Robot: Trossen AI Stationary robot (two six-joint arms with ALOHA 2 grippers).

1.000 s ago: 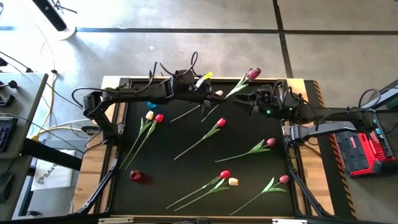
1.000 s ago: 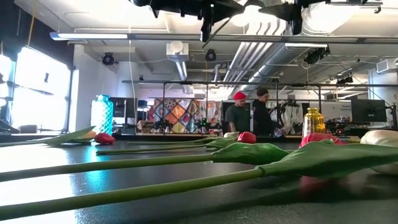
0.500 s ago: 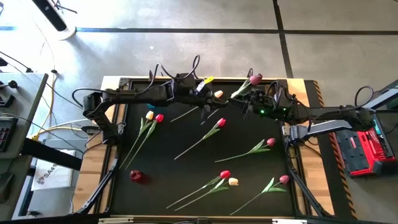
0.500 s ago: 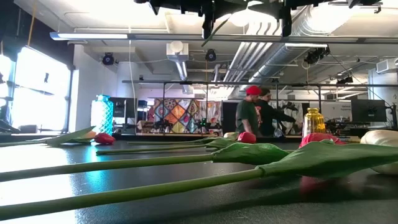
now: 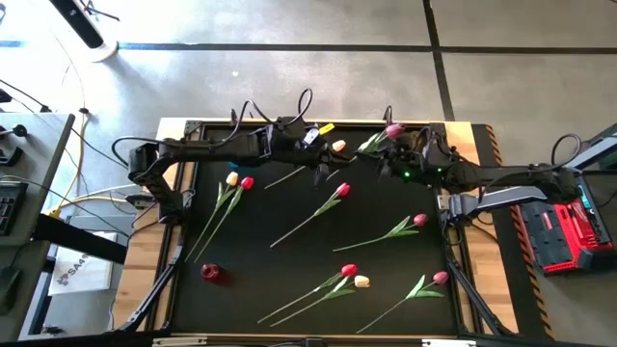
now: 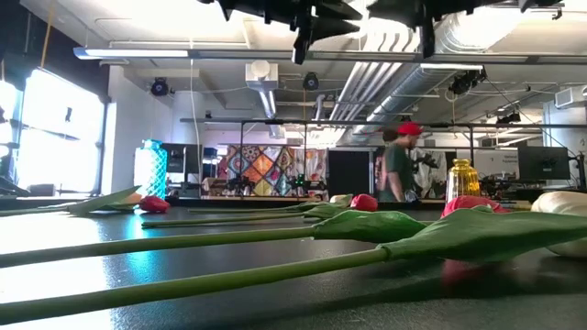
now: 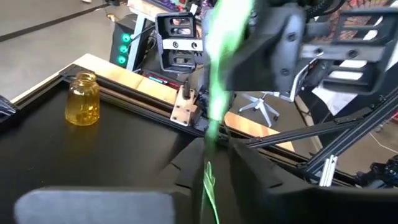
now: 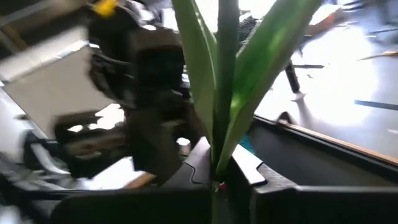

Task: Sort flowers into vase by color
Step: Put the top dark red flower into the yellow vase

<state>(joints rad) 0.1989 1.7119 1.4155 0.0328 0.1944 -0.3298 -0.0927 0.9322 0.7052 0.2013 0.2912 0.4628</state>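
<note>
At the far edge of the table we see a pink tulip (image 5: 394,130) held in the air between the two arms: the right gripper (image 5: 386,159) has its fingers clamped on the stem, and the left gripper (image 5: 318,166) is just beside it, its fingers narrowly parted around the same stem. We judge the sorting barely begun. The yellow vase (image 7: 83,99) looks empty, and eight other flowers (image 5: 333,198) lie scattered on the black mat (image 5: 289,260), red, cream and pink alike.

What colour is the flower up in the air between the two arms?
Pink-magenta head on a green stem, clearest in the high view.
</note>
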